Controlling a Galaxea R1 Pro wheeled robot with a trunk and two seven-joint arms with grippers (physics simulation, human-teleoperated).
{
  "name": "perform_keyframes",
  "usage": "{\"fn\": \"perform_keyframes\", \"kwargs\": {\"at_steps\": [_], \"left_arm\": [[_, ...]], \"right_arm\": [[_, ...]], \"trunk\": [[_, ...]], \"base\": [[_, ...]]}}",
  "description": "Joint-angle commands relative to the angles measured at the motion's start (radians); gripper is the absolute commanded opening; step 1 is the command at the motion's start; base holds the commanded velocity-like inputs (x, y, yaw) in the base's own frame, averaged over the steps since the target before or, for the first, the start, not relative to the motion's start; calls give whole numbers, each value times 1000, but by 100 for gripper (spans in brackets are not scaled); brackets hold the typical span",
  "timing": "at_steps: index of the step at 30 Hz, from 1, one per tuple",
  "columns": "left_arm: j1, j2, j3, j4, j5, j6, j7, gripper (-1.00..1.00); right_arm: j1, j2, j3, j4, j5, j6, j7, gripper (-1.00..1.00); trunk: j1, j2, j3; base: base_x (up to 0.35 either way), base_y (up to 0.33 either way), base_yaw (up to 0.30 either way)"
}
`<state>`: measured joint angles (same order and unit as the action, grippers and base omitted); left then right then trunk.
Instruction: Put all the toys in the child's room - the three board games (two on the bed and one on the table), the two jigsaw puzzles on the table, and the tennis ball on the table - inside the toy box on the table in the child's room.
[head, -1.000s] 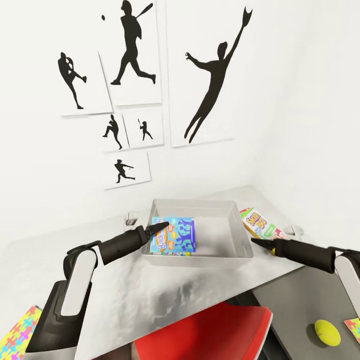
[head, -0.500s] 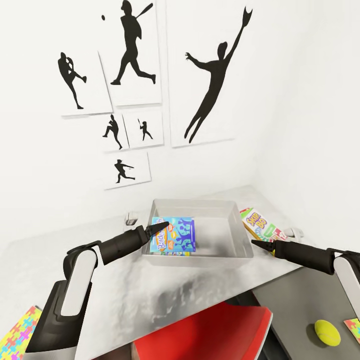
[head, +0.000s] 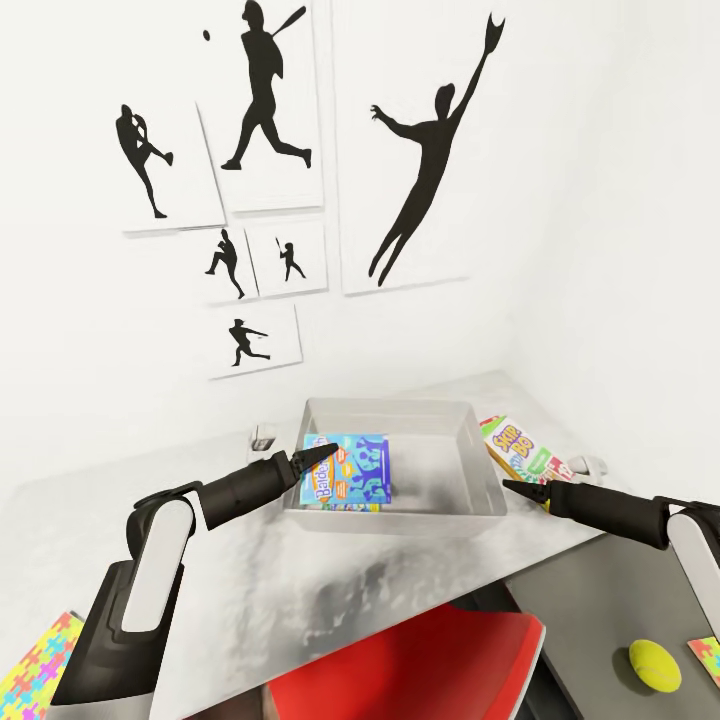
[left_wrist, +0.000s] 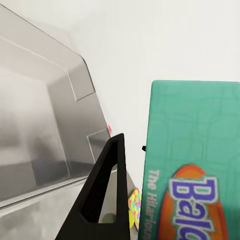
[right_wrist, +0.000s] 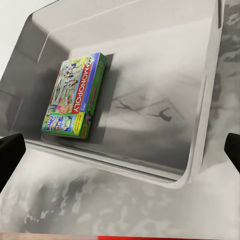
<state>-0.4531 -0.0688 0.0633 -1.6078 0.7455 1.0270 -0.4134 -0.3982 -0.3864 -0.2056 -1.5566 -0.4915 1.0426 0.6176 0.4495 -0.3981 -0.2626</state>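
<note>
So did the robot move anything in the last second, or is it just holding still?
Nearly still. The left gripper keeps the blue board game over the toy box. The right gripper slid very slightly nearer the robot. The green-edged board game in the box, the yellow-orange board game, the tennis ball and the jigsaw puzzles stayed put.

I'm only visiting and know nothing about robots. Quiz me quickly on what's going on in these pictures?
1. True or false: the tennis ball lies outside the toy box.
2. Which game lies flat on the toy box's floor? A. Monopoly box B. Skip-Bo box C. a jigsaw puzzle
3. Fill in: the right gripper, hovering by the toy box, is ____ (open or shut).

Key: 1 true; 2 A; 3 open.
</note>
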Motion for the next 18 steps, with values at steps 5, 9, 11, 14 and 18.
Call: {"fn": "perform_keyframes", "kwargs": {"at_steps": [5,9,11,14,18], "left_arm": [[-1,-1,3,0,-6,6,-8,-100],[-1,-1,3,0,-6,7,-9,-100],[-2,0,7,1,-2,6,-19,-100],[-4,1,9,2,-1,6,-36,-100],[-5,2,11,3,-1,6,-44,-100]], "right_arm": [[-1,0,-1,0,6,5,8,100],[-1,0,-1,-2,6,5,8,100],[10,-9,-11,-13,-5,5,13,100],[27,-20,-27,-30,-14,5,15,100],[50,-24,-50,-40,-17,5,16,100]], "trunk": [[1,-2,-2],[1,-2,-2],[1,-2,-2],[1,-2,-2],[1,-2,-2]], "base": [[0,0,0],[0,0,0],[0,0,0],[0,0,0],[0,0,0]]}}
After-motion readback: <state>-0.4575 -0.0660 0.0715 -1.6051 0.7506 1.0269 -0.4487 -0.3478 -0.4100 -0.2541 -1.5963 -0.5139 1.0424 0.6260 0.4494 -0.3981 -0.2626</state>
